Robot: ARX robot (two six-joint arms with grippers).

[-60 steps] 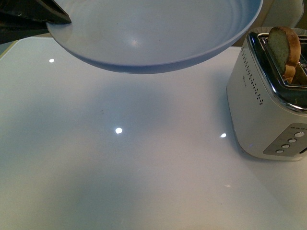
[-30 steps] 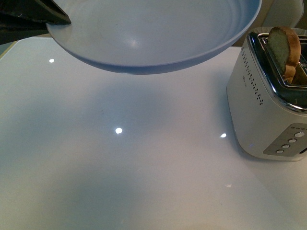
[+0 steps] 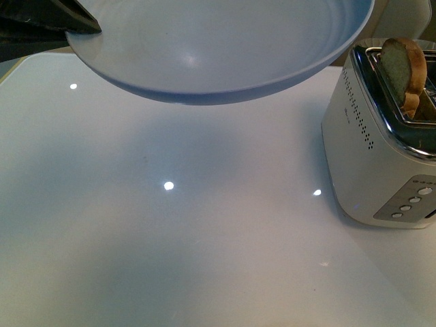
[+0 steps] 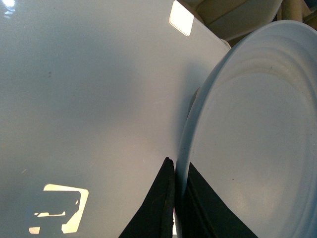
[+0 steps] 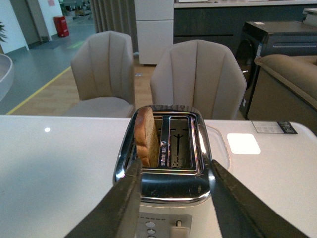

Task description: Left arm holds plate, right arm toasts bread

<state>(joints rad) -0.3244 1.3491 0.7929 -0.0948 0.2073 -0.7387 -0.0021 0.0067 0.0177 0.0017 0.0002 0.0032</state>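
**Plate held aloft, bread waiting in the toaster**

The left gripper is pinching the rim of the pale blue-grey plate. In the left wrist view, one dark finger is pressing against the underside and the other is lying on the inner face, with the rim sandwiched between them. From the front, only the gripper's black angular tip is showing, at the plate's left edge. The plate is hanging in the air well above the glossy white table, tilted a little, and it is throwing a soft shadow on the surface below.

Over on the right, the slice of brown bread is standing upright in a slot of the white and chrome toaster. Its rounded top is poking out above the chrome. In the right wrist view it is sitting in the slot nearer the robot's left, and the other slot is showing only its wire guide.

The right gripper is hovering with its two dark fingers spread wide, but narrower than the toaster's top. The bread is lying beyond the fingertips and between their lines, clear of both. I cannot tell whether the fingers are touching the toaster's casing. Two beige chairs are standing behind the table.

Compared with a second ago, almost nothing is changing. The plate is sitting in the same grip and at the same height, and the bread is sticking out of the slot by the same amount.
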